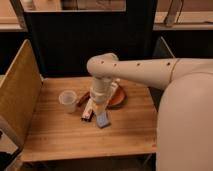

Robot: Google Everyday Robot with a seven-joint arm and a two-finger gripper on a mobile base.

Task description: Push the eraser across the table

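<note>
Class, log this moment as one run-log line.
task: push eraser | pincer: well above table, beside eraser | eraser: between cup and blue pad | contact: unclear

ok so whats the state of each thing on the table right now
cup: upright on the table
eraser: lying flat, close beside the tool
blue pad: lying flat, at the near side of the tool
plate: flat, partly hidden by the arm
tool: well above the table, between eraser and blue pad
</note>
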